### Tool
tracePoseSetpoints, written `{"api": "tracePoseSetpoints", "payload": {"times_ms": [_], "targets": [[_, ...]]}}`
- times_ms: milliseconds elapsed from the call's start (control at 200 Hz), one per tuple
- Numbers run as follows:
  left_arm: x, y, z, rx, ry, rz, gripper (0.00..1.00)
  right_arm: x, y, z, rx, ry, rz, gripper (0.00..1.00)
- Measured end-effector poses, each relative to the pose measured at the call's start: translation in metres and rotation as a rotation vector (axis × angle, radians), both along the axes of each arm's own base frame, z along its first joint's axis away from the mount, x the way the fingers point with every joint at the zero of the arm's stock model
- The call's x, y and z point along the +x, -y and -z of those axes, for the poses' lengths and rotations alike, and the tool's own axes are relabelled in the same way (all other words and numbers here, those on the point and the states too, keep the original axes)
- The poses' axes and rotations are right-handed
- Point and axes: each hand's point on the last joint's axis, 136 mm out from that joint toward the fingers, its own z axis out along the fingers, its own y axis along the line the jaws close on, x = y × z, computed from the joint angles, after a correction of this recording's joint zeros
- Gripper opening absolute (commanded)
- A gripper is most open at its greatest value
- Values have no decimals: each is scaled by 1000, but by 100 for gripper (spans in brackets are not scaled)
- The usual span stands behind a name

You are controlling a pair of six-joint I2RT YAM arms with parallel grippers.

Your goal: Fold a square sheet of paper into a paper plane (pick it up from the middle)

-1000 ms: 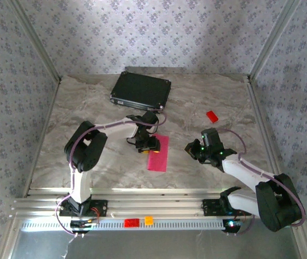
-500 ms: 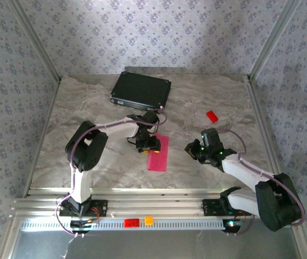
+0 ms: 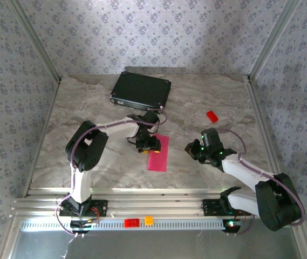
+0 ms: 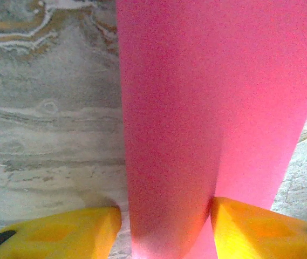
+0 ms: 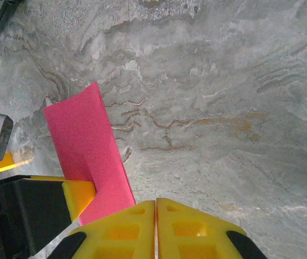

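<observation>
Jaws of left gripper (image 3: 148, 144) are standing half spread astride the paper's (image 3: 158, 154) left long edge. Right gripper (image 5: 156, 208) jaws are pressing together, empty. Paper is lying folded on table (image 3: 88, 113), long axis running near-to-far. Nothing is shifting since earlier frames. Case (image 3: 141, 90) and red block (image 3: 212, 116) are sitting well apart.

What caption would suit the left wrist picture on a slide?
Yellow fingers flank the pink paper lying on a marble table.

paper (image 3: 158, 153) sits mid table (image 3: 83, 102), left gripper (image 3: 148, 144) at its left long edge, right gripper (image 3: 191, 149) apart on its right, case (image 3: 141, 90) behind, small block (image 3: 212, 116) further back-right
</observation>
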Motion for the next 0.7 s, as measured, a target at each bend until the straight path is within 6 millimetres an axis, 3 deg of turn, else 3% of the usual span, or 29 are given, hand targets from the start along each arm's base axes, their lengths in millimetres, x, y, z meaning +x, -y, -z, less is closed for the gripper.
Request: {"api": "tracePoseSetpoints", "payload": {"times_ms": [465, 700], "targets": [[-1, -1, 1, 5, -4, 0, 53, -2, -3, 0, 0, -1, -14, 10], [-1, -1, 1, 6, -5, 0, 53, -3, -28, 6, -9, -23, -112, 3]]}}
